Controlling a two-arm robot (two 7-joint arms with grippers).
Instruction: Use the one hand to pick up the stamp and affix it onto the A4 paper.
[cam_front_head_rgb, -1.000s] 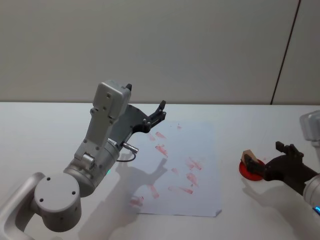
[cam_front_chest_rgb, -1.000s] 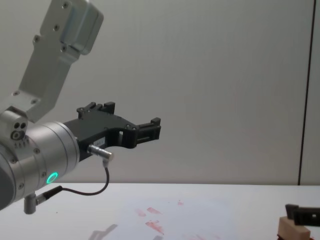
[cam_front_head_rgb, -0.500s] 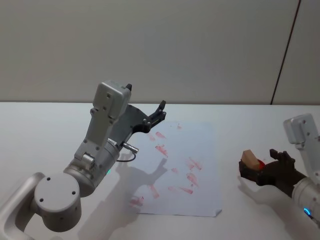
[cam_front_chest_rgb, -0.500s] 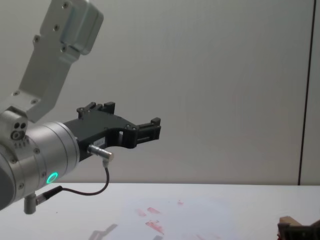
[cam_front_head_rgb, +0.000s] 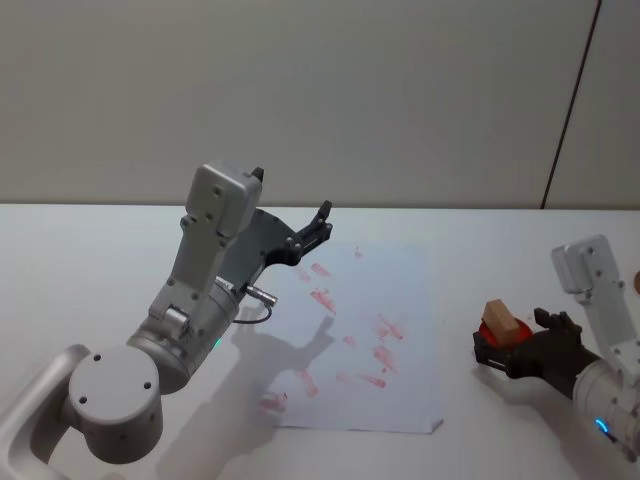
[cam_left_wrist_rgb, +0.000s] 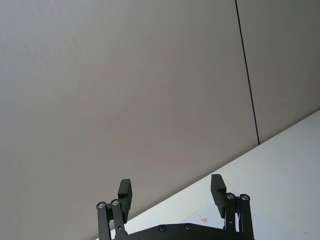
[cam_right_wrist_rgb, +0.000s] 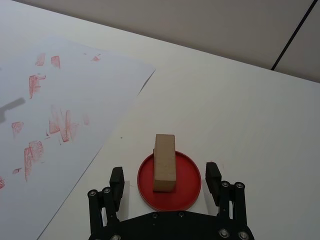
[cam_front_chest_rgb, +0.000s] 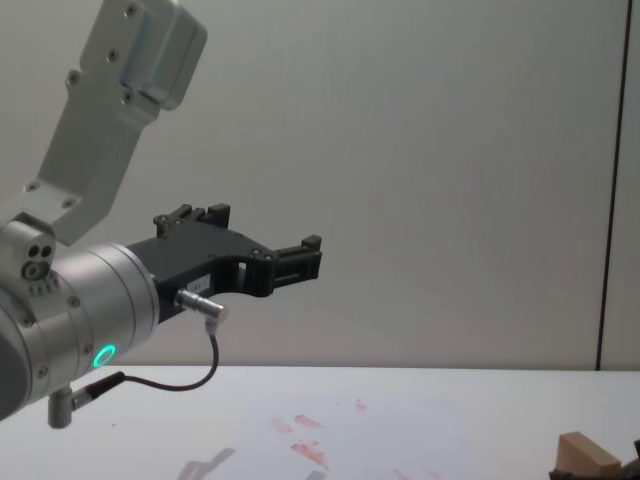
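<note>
Two grippers are in view, and we find both with their jaws apart. The right gripper (cam_right_wrist_rgb: 165, 181) sits low over the white table (cam_front_head_rgb: 90, 250), to the right of the paper (cam_front_head_rgb: 405, 385) and near its front corner. In the right wrist view its two black fingers (cam_right_wrist_rgb: 117, 181) stand on either side of a round red ink pad (cam_right_wrist_rgb: 189, 184). Neither finger touches anything that we can make out.

The stamp (cam_right_wrist_rgb: 164, 161), a plain wooden block, stands on that pad, with its near end between the open fingers and a gap on each side. From the head camera we see the block (cam_front_head_rgb: 503, 322) just above the right gripper (cam_front_head_rgb: 510, 350), clear of the sheet's edge. From the chest camera its top corner (cam_front_chest_rgb: 588, 455) shows low on the right.

The paper (cam_right_wrist_rgb: 80, 85) lies flat, marked with many smudged red prints.

The left gripper (cam_front_head_rgb: 322, 222) hangs in the air above the far left part of the sheet. Its fingers (cam_left_wrist_rgb: 125, 189) point at the wall, and we see them spread wide in the left wrist view.
</note>
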